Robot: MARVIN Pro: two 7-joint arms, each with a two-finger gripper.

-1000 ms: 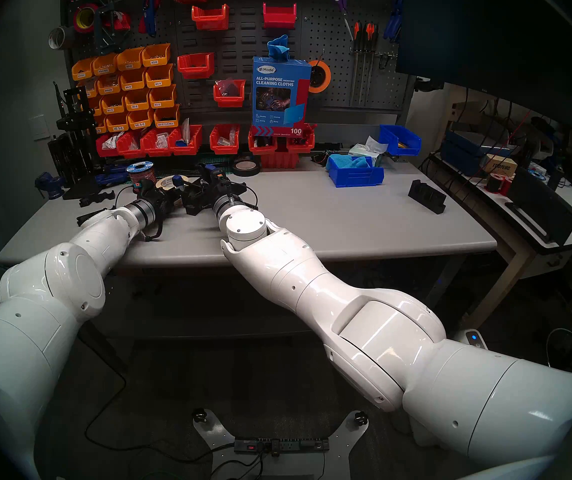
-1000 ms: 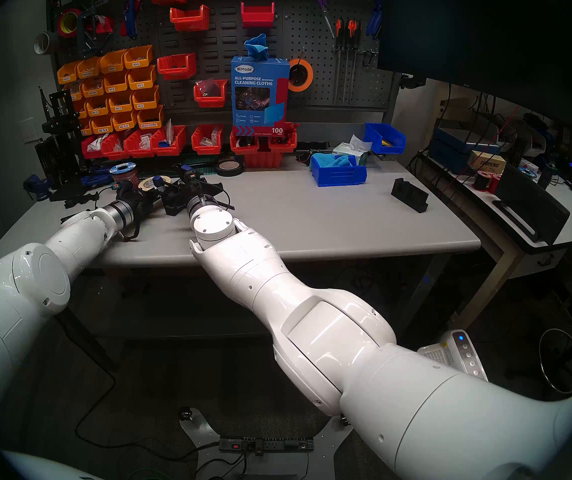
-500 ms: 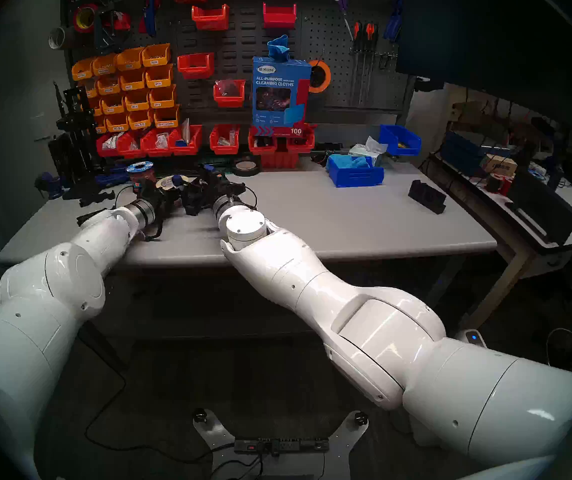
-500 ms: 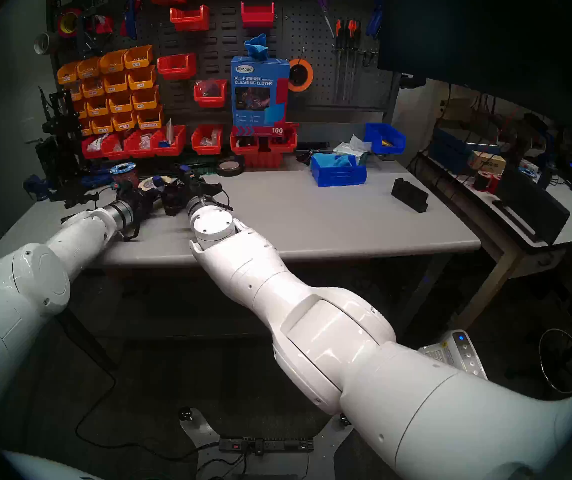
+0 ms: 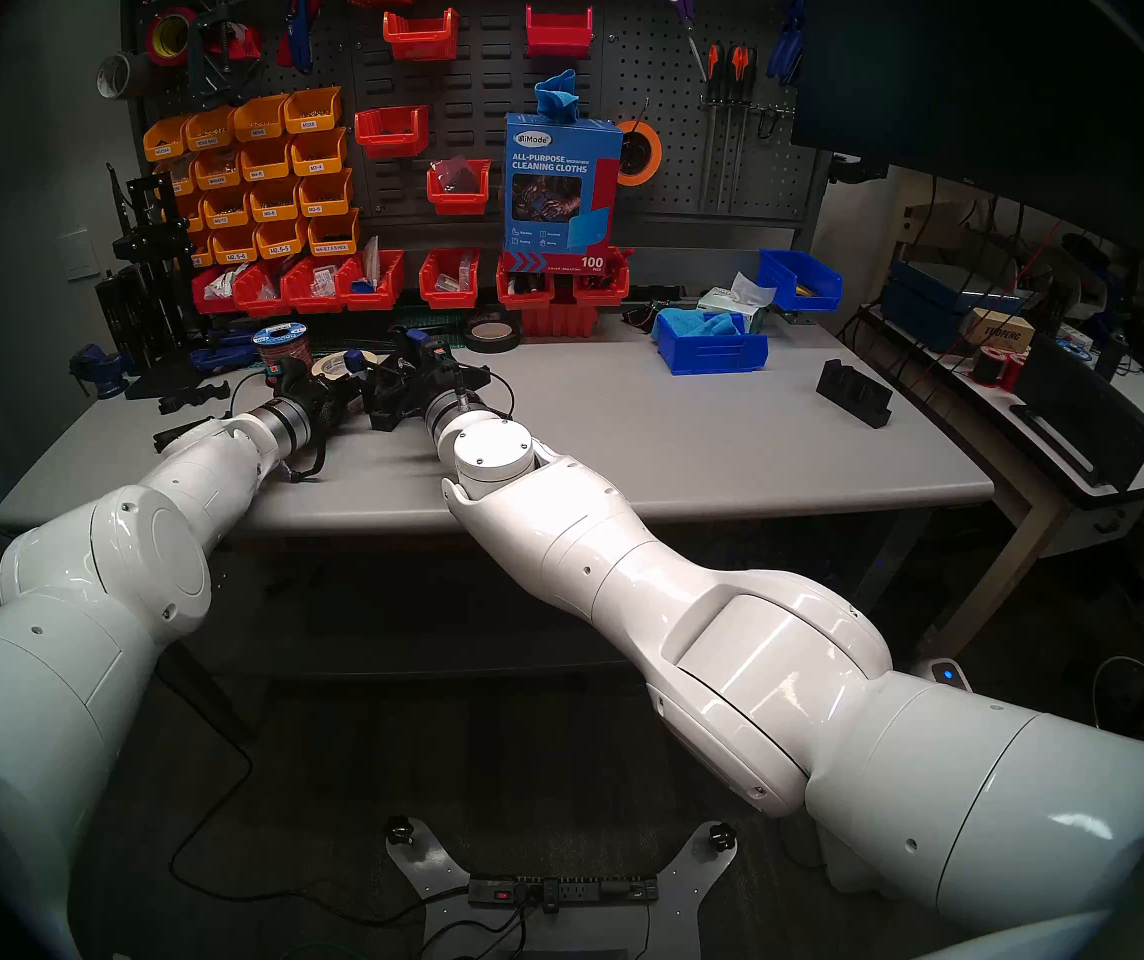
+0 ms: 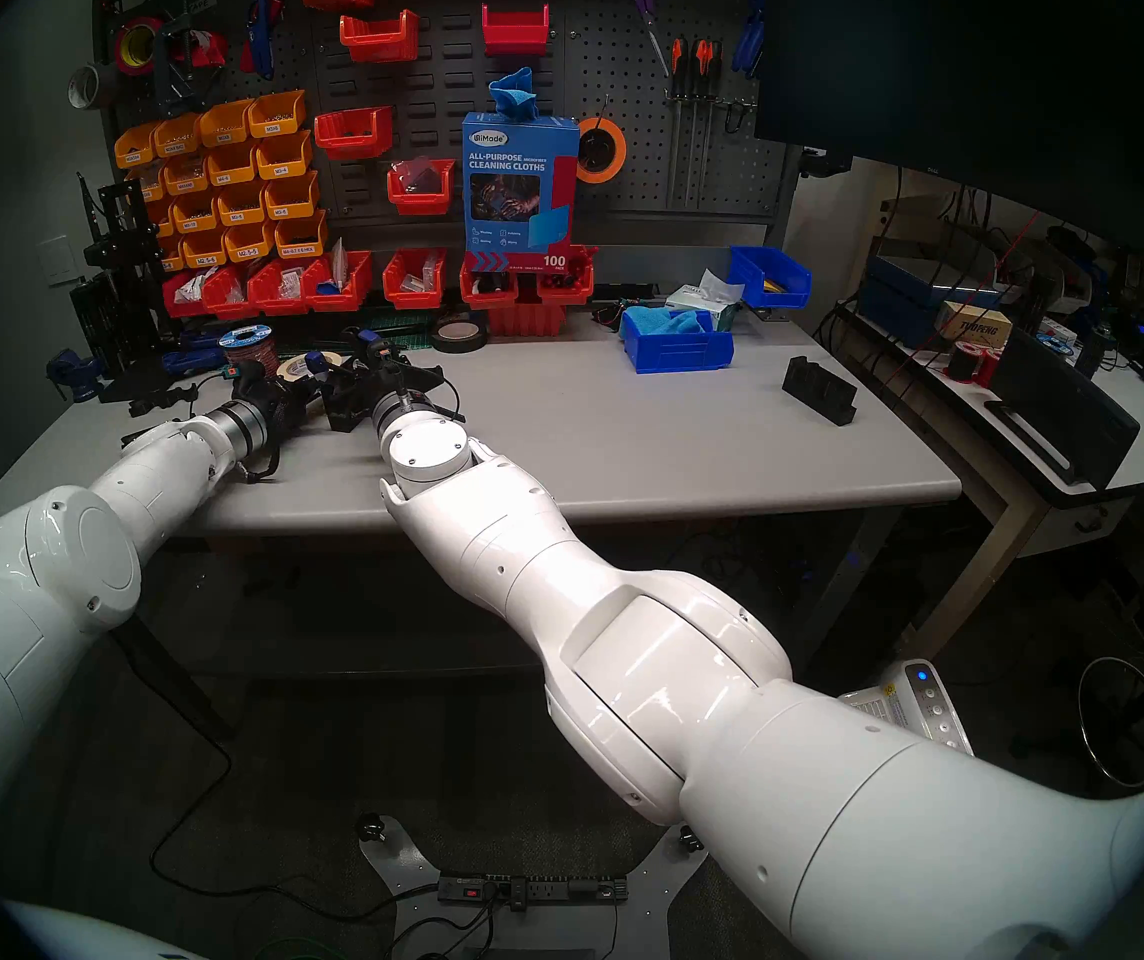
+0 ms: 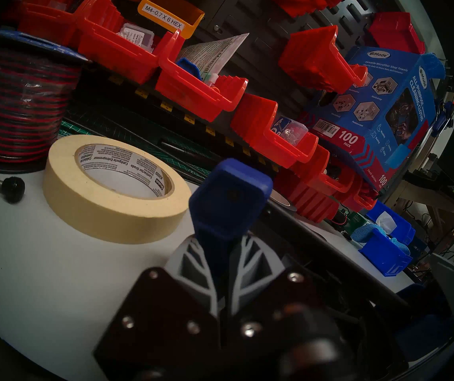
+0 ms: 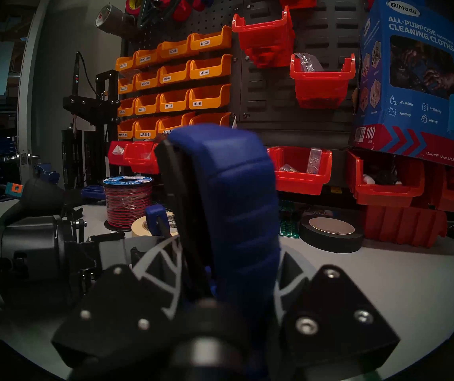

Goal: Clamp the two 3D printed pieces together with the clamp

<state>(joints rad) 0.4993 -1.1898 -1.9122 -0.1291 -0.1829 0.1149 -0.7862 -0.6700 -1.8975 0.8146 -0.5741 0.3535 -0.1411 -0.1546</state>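
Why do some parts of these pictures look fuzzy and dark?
Right wrist view: the clamp's blue handle is too close, so it blurs. Left wrist view: the tape roll looks sharp, the gripper soft. Head views: dark curved rims, shiny glare on the white arms.

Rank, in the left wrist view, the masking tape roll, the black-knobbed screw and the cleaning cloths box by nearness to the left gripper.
From the left gripper, shut on the clamp's blue end:
1. Masking tape roll, just ahead, to the view's left.
2. Black-knobbed screw, farther left, past the roll.
3. Cleaning cloths box, far back, upper right.
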